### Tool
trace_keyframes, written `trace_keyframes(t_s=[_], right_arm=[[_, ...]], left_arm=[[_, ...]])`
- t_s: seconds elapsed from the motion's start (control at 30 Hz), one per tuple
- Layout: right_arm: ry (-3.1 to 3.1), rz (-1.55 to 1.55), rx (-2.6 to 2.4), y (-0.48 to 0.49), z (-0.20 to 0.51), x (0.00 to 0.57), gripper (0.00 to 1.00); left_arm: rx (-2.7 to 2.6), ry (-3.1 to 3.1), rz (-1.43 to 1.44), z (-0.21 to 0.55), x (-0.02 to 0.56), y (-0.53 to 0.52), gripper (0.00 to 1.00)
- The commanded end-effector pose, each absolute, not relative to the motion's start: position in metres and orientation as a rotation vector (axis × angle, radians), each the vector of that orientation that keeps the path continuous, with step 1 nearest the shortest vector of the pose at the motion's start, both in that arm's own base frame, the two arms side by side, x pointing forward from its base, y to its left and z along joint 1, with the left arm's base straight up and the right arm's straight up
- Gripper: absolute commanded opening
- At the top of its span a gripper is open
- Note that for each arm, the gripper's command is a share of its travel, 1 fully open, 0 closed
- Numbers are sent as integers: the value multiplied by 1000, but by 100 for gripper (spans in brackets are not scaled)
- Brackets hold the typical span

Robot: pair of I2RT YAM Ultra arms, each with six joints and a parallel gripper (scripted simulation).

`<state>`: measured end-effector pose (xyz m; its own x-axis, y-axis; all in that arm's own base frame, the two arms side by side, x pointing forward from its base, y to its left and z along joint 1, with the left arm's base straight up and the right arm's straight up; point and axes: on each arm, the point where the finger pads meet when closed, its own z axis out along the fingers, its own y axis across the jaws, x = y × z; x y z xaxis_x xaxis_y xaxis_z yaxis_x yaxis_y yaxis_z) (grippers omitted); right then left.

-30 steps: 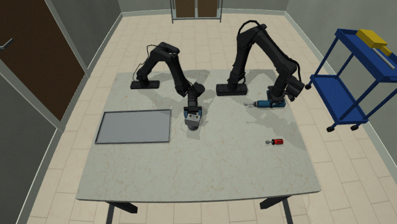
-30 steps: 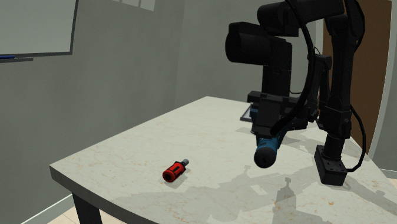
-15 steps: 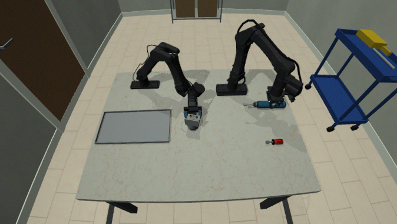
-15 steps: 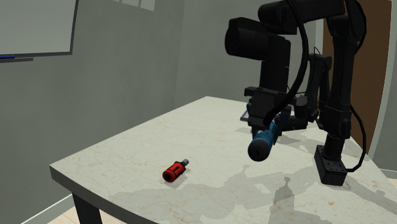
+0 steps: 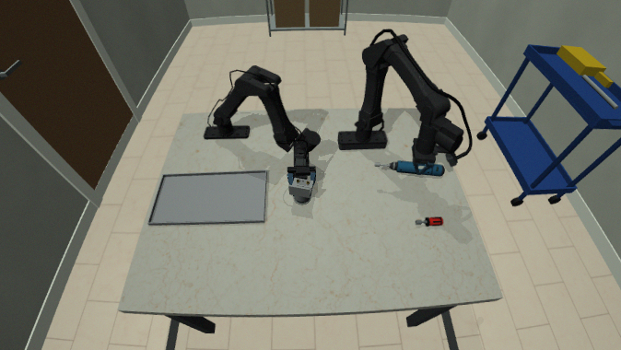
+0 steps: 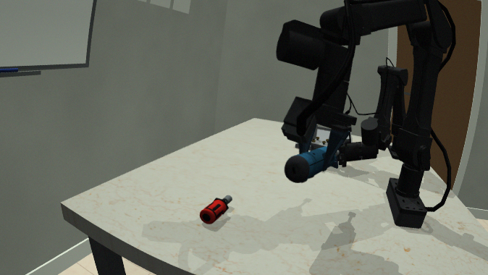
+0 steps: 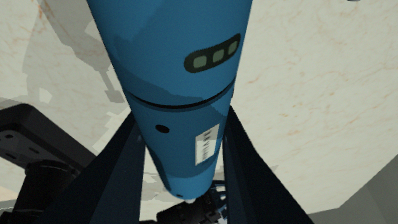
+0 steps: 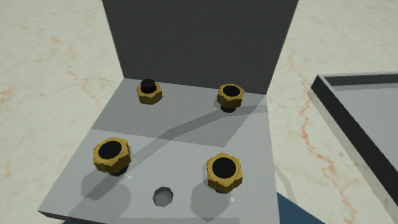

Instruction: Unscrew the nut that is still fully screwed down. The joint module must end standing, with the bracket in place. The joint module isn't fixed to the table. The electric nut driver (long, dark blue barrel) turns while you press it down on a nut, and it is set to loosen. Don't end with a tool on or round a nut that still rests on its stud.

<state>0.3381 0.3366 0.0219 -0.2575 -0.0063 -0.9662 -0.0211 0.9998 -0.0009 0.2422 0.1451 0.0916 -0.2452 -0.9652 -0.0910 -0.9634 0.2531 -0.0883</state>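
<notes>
While both arms work over it, the pale marbled rectangular bench [image 5: 276, 267] [image 6: 163, 181] [image 7: 310, 75] [image 8: 40, 50] carries everything for the task. Grey flat tray with dark rim [image 5: 265, 198] [image 8: 375, 130]: toward the short edge on the right arm's side. Long blue barrel-shaped electric nut driver [image 5: 420, 169] [image 6: 308, 164] [image 7: 175, 75]: pinched between the fingers of the left gripper [image 5: 423, 169] [image 6: 322, 155] [image 7: 183, 111], lifted off the bench near the opposite short edge, roughly level, socket toward the joint module. Dark round joint module [image 5: 301, 200]: standing between tray and driver, nearer the arm-base edge than the front one, flanked and pinched by the fingers of the right gripper [image 5: 301, 176] [image 6: 338, 153] [image 8: 187, 220]. Light grey angled metal bracket [image 5: 299, 190] [image 6: 324, 134] [image 8: 170, 120]: in place on top. Stubby red-and-black tool [image 5: 434, 221] [image 6: 214, 210]: lying by the left arm's short edge, farther from the bases than the driver. Brass hex nuts: four; three sit high on studs, tops about flush. Fully screwed-down brass nut [image 8: 149, 95]: low on the bracket, black stud poking through, no tool on it
</notes>
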Motion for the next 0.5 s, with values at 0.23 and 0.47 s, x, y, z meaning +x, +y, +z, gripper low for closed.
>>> trace_keyframes(t_s=[0.23, 0.47], right_arm=[[1809, 46, 13, 344, 36, 345, 59], [1809, 46, 13, 344, 36, 345, 59]], left_arm=[[-1479, 2405, -58, 112, 273, 120, 42], [-1418, 2407, -68, 116, 279, 115, 42]])
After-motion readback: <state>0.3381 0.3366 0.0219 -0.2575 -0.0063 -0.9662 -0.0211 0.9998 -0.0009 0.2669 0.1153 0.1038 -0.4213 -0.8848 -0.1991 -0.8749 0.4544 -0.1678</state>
